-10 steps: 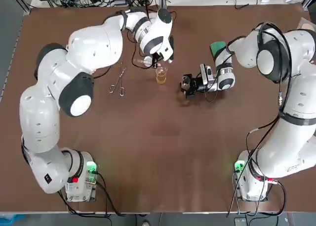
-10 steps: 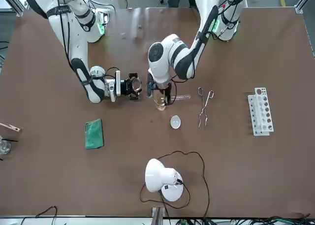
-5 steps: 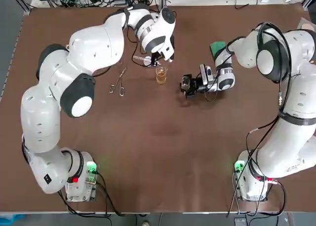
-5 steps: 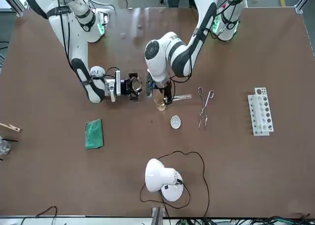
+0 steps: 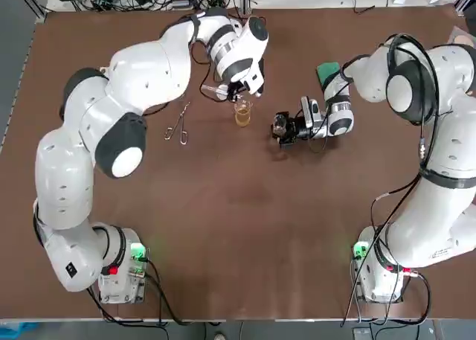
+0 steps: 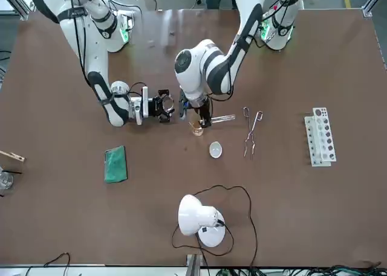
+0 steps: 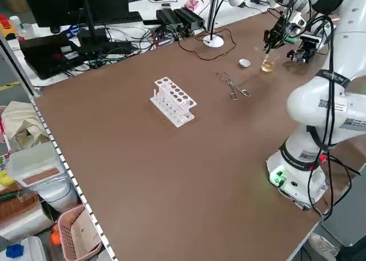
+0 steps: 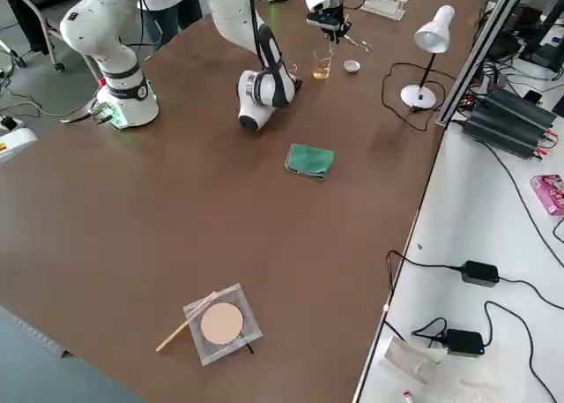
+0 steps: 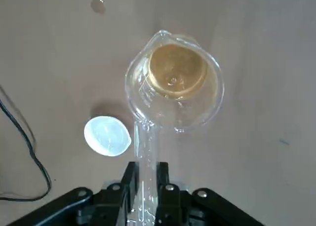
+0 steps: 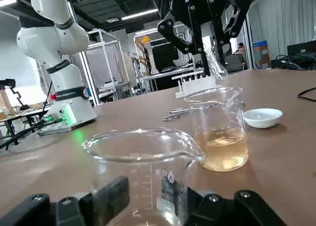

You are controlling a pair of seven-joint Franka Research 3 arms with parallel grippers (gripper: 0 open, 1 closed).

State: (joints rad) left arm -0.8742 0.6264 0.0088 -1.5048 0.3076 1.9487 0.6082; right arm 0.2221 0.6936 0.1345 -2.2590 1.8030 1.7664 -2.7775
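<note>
My left gripper [image 5: 236, 94] is shut on a clear test tube [image 9: 146, 152], held tilted with its end at the rim of a small beaker of amber liquid [image 9: 175, 82]. That beaker [image 5: 242, 114] stands at the table's far middle. Just to its right, my right gripper [image 5: 288, 129] lies low over the table, shut on an empty glass beaker [image 10: 143, 171]. In the right wrist view the amber beaker [image 10: 219, 132] stands just beyond the held one, with the left gripper [image 10: 207, 18] and test tube [image 10: 215, 63] above it.
A small white dish [image 6: 215, 149] sits next to the amber beaker. Metal tongs [image 5: 178, 123] lie to the left, a white tube rack [image 6: 319, 136] farther left. A green cloth [image 5: 326, 72] lies behind my right arm. A desk lamp [image 6: 196, 218] stands at the far edge.
My left wrist has turned a little, with the tube staying at the beaker's rim. The right arm has not moved.
</note>
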